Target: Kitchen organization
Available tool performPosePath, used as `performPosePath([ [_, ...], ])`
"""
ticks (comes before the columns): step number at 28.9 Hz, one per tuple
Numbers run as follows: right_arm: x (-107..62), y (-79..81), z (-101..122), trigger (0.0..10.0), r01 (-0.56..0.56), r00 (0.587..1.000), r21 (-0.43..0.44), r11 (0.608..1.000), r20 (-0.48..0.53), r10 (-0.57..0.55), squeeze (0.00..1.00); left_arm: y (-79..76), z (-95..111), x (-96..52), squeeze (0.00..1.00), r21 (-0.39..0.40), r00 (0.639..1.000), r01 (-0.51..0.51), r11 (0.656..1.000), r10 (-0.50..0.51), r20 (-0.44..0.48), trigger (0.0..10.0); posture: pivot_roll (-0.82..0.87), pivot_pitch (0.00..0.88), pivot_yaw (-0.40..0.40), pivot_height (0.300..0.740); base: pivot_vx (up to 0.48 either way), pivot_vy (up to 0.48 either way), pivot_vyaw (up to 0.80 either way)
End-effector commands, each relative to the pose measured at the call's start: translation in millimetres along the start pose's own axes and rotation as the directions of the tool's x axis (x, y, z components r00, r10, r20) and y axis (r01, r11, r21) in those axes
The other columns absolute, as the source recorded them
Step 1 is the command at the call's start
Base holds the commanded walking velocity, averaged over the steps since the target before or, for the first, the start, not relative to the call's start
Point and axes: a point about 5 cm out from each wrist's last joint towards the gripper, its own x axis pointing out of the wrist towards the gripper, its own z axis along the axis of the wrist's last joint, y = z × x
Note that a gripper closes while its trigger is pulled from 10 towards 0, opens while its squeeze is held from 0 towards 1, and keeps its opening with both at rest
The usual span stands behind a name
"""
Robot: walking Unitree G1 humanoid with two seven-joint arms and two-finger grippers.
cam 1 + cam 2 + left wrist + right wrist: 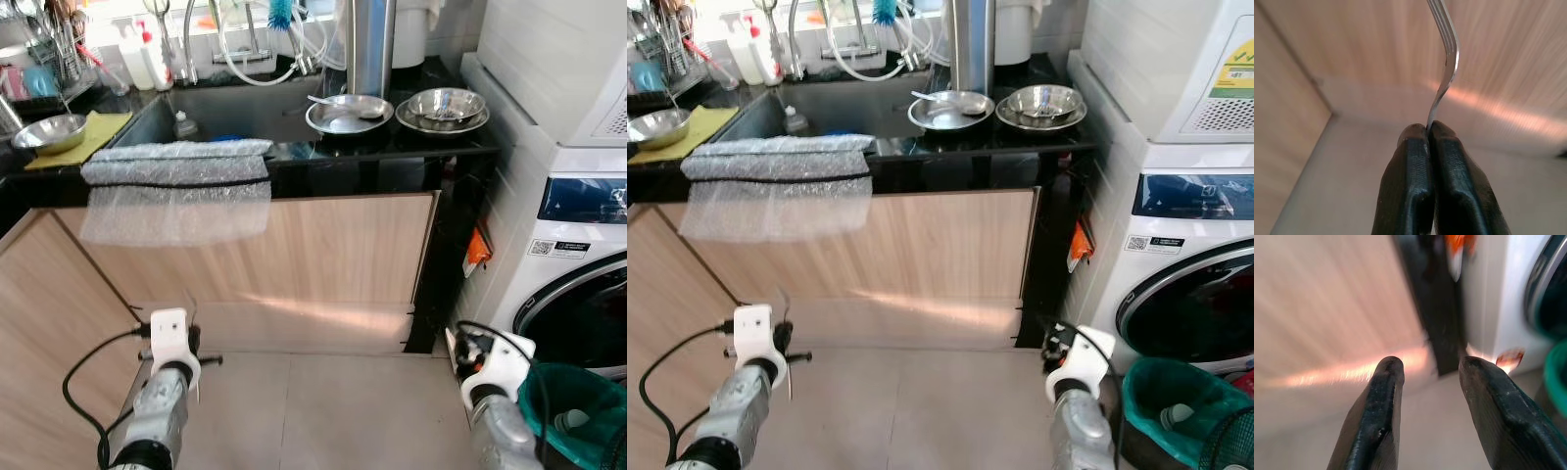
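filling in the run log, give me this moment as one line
left end effector: shut on fork | right end effector: open, holding nothing | both low before cabinet

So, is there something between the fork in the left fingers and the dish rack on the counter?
The left gripper holds the fork low before the cabinet. The counter edge stands between it and the rack.

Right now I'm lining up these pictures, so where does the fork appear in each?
Left eye: fork low left, at the left claw.
Right eye: low left, before the cabinet.
Left wrist: pinched by both fingers, tines up.
Right wrist: right claw open.
Shared landmark: the wooden cabinet.
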Motion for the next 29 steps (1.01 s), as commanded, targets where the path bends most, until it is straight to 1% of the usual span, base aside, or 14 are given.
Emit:
performPosePath([
  [1, 0.7, 5.6, -6, 10.0, -0.024, 0.999, 0.01, 1.0, -0.027, 0.024, 0.0, 9.8, -9, -3.3, 0.0, 0.0, 0.999, -0.02, 1.0, 0.02, -0.04, 10.0, -0.01, 0.035, 0.094, 0.74, 0.0, 0.0, 0.0],
  [3, -1.7, 4.5, -18, 10.0, -0.022, 0.996, 0.012, 1.0, -0.09, 0.022, 0.0, 9.5, -20, -6.8, 0.0, 0.019, 0.996, -0.016, 1.0, 0.018, -0.093, 10.0, -0.01, 0.03, 0.094, 0.74, 0.0, 0.0, 0.0],
  [4, -1.7, 4.5, -18, 10.0, -0.022, 0.996, 0.012, 1.0, -0.09, 0.022, 0.0, 9.5, -20, -6.8, 0.0, 0.019, 0.996, -0.016, 1.0, 0.018, -0.093, 10.0, -0.01, 0.03, 0.094, 0.74, 0.0, 0.0, 0.0],
  [5, -4.5, 3.4, -29, 10.0, -0.021, 0.989, -0.004, 1.0, -0.147, 0.02, 0.0, 8.9, -33, -11.1, 0.0, 0.037, 0.988, -0.008, 0.999, 0.013, -0.151, 10.0, -0.01, 0.027, 0.095, 0.74, 0.0, 0.0, 0.0],
  [6, -7.5, 2.5, -37, 10.0, -0.023, 0.983, -0.019, 1.0, -0.183, 0.019, 0.0, 9.4, -41, -14.8, 0.0, 0.045, 0.982, -0.008, 0.999, 0.017, -0.19, 10.0, -0.01, 0.025, 0.095, 0.74, 0.0, 0.0, 0.0],
  [7, -7.5, 2.5, -37, 10.0, -0.023, 0.983, -0.019, 1.0, -0.183, 0.019, 0.0, 9.4, -41, -14.8, 0.0, 0.045, 0.982, -0.008, 0.999, 0.017, -0.19, 10.0, -0.01, 0.025, 0.095, 0.74, 0.0, 0.0, 0.0],
  [8, -10.3, 1.2, -43, 10.0, -0.023, 0.978, -0.029, 0.999, -0.21, 0.016, 0.0, 10.8, -48, -17.9, 0.0, 0.044, 0.976, -0.016, 0.999, 0.025, -0.218, 10.0, -0.01, 0.023, 0.095, 0.74, 0.0, 0.0, 0.0],
  [9, -10.3, 1.2, -43, 10.0, -0.023, 0.978, -0.029, 0.999, -0.21, 0.016, 0.0, 10.8, -48, -17.9, 0.0, 0.044, 0.976, -0.016, 0.999, 0.025, -0.218, 10.0, -0.01, 0.023, 0.095, 0.74, 0.0, 0.0, 0.0],
  [12, -14.1, -1.8, -50, 10.0, -0.015, 0.97, -0.037, 0.999, -0.244, 0.006, 0.0, 12.8, -58, -23.4, 0.0, 0.035, 0.966, -0.027, 0.999, 0.035, -0.255, 10.0, -0.01, 0.019, 0.096, 0.74, 0.0, 0.0, 0.0],
  [16, -15.1, -2.9, -53, 10.0, -0.014, 0.966, -0.05, 0.999, -0.26, 0.001, 0.0, 13.2, -60, -24.7, 0.0, 0.038, 0.963, -0.027, 0.999, 0.036, -0.267, 10.0, -0.01, 0.019, 0.096, 0.74, 0.0, 0.0, 0.0],
  [17, -21.3, -6.5, -64, 10.0, -0.009, 0.95, -0.071, 0.997, -0.311, -0.014, 0.0, 12.1, -69, -29.4, 0.0, 0.061, 0.954, -0.012, 0.998, 0.03, -0.298, 10.0, -0.01, 0.015, 0.094, 0.74, 0.0, 0.0, 0.0],
  [19, -25.6, -9.0, -71, 10.0, -0.003, 0.94, -0.079, 0.997, -0.34, -0.024, 0.0, 10.8, -73, -32.0, 0.0, 0.08, 0.95, 0.004, 0.997, 0.021, -0.312, 10.0, -0.01, 0.013, 0.093, 0.74, 0.0, 0.0, 0.0],
  [25, -32.8, -8.4, -81, 10.0, -0.031, 0.93, -0.103, 0.994, -0.367, -0.009, 0.0, 13.5, -84, -39.1, 0.0, 0.158, 0.931, 0.052, 0.986, 0.009, -0.364, 10.0, -0.01, 0.006, 0.097, 0.74, 0.0, 0.0, 0.0],
  [29, -36.3, -12.7, -84, 10.0, -0.036, 0.925, -0.121, 0.992, -0.379, -0.013, 0.0, 18.5, -91, -44.8, 0.0, 0.168, 0.919, 0.045, 0.985, 0.025, -0.394, 10.0, -0.02, 0.002, 0.099, 0.74, 0.0, 0.0, 0.0],
])
